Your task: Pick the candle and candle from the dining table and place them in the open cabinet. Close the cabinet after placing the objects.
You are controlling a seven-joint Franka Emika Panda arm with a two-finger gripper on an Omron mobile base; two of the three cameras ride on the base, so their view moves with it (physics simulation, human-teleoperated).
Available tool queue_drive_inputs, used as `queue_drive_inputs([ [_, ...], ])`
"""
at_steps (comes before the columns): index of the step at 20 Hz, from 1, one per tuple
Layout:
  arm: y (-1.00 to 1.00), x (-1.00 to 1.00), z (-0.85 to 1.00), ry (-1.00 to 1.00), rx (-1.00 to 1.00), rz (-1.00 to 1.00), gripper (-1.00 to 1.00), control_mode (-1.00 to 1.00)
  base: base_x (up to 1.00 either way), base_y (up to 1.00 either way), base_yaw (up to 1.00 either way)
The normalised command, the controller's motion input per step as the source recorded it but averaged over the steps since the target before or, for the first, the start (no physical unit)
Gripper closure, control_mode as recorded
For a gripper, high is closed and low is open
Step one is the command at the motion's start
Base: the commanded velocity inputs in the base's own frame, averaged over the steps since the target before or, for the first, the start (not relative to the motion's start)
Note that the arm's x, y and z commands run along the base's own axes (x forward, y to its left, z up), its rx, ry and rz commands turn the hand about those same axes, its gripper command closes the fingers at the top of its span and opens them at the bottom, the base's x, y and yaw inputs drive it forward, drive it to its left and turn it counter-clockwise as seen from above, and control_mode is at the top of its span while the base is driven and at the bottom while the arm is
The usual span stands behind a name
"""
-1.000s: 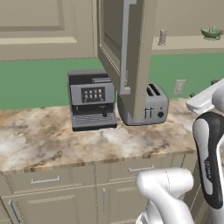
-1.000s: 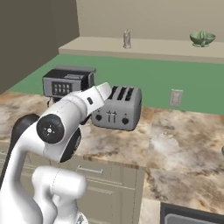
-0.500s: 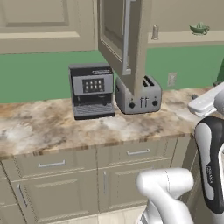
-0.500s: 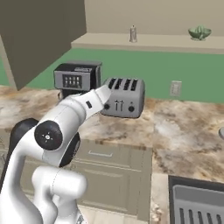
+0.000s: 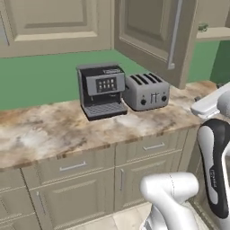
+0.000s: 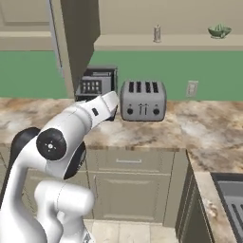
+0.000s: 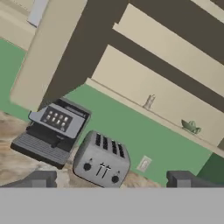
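A small pale candle [image 6: 156, 33] stands on the high beige ledge [image 6: 128, 42] above the green wall; I cannot tell which of the two it is. It shows again in the hand view, candle [image 7: 149, 101], far beyond the fingers. The other candle is out of view. The tall beige cabinet's door [image 5: 150, 31] with its long grey bar handle [image 5: 174, 36] hangs open over the counter. My gripper [image 7: 112, 179] is open, its tips wide apart with nothing between them. It hangs in front of the marble counter [image 5: 45, 130], aimed at the toaster.
A black coffee machine [image 5: 101, 90] and a silver toaster [image 5: 146, 91] stand side by side on the counter under the open door. A green bowl [image 6: 219, 31] sits on the ledge right of the candle. A sink [image 6: 230, 199] lies at the right, and beige drawers [image 5: 72, 167] are below.
Both base views have shifted, so the camera has moved with the base. The open door now stands farther away, and the toaster sits higher in view. The arm keeps much the same pose.
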Motion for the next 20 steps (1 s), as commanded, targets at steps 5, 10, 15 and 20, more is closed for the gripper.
queue_drive_inputs([
  [5, 0.00, 0.00, 0.00, 0.00, 0.00, 0.00, -1.00, 1.00, -0.72, 0.35, -0.36],
  [10, 0.00, 0.00, 0.00, 0.00, 0.00, 0.00, -1.00, 1.00, -0.47, 0.61, -0.42],
  [15, 0.00, 0.00, 0.00, 0.00, 0.00, 0.00, -1.00, 1.00, -0.42, 0.68, -0.41],
  [20, 0.00, 0.00, 0.00, 0.00, 0.00, 0.00, -1.00, 1.00, -0.43, 0.68, -0.40],
])
